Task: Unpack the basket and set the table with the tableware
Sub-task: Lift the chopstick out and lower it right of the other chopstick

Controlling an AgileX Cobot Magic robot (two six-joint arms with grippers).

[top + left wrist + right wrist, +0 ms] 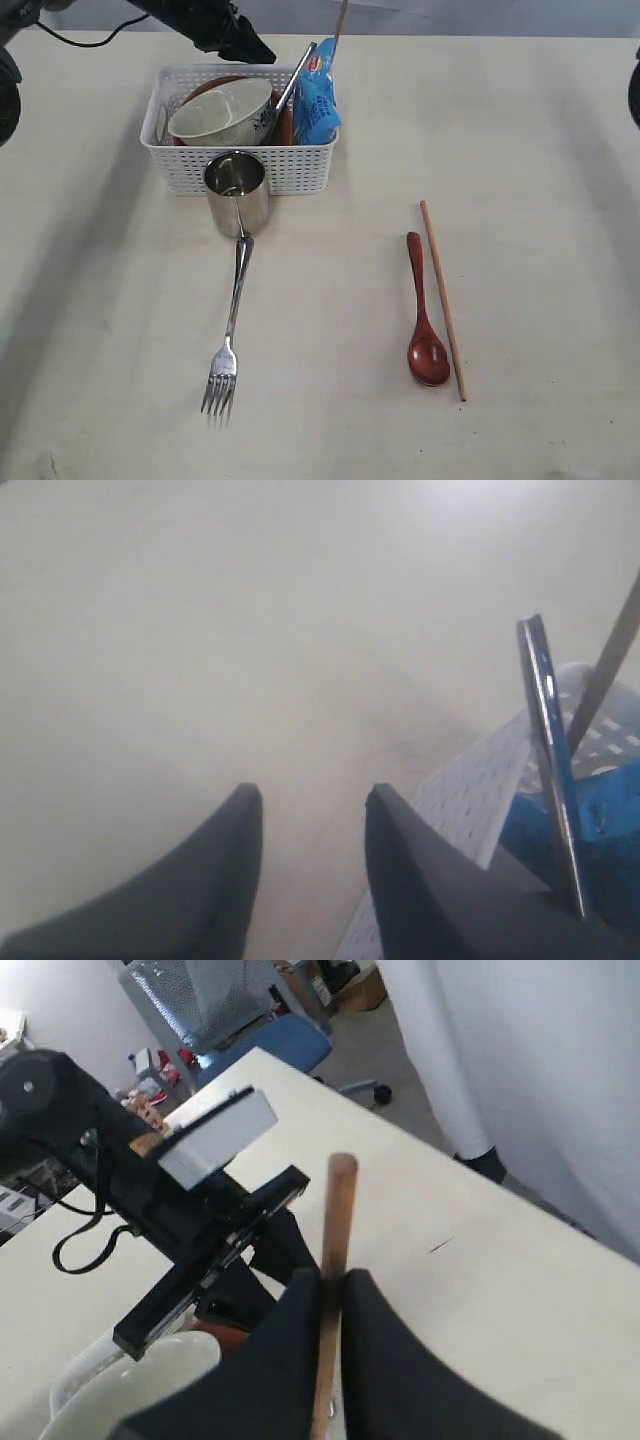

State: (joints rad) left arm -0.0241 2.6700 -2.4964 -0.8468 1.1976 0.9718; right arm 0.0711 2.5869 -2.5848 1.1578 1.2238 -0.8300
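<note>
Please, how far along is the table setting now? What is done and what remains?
Done: the cup, fork, spoon and one chopstick are on the table. In hand: the right jaws are shut on the second chopstick, at the basket; the left jaws are open and empty. To do: the bowl, plate and knife are in the basket, next to the chip bag.
</note>
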